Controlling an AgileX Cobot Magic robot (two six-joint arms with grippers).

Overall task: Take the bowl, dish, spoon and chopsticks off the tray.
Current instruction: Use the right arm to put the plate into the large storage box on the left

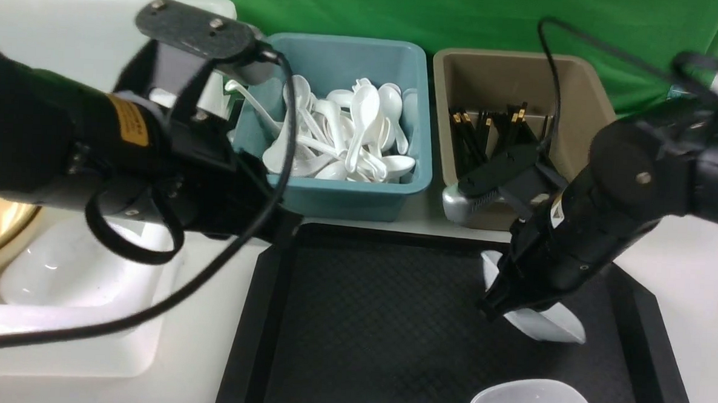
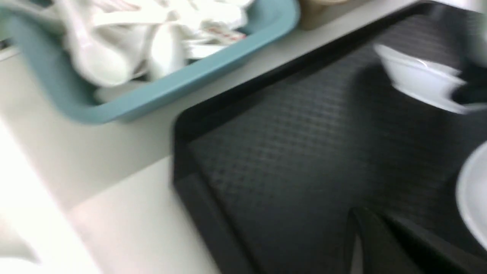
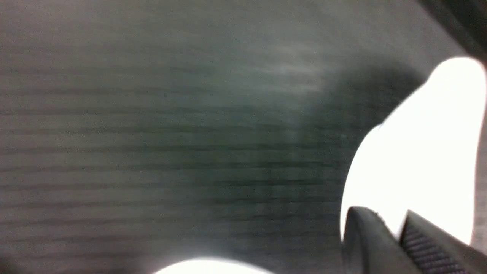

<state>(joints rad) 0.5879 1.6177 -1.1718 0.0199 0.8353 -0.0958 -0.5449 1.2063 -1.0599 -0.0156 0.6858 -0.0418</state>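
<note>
White dish [image 1: 544,323] tilted over tray [image 1: 360,322], rim pinched by right end effector [image 1: 493,303]; left end effector [image 2: 359,236] closed, empty

We recorded the left arm [image 1: 46,145] as a black cylindrical body bearing a yellow label [image 1: 129,120], a flat black plate [image 1: 191,29] with two silver screws [image 1: 214,22], and looped black cables [image 1: 276,149]. The right arm [image 1: 582,235] was black too (white label [image 1: 556,215], one screw [image 1: 643,177] on its round joint [image 1: 621,158]), with a silver-grey housing [image 1: 459,203]. The right gripper [image 3: 399,230] had black, ribbed pads [image 3: 430,247].
</note>
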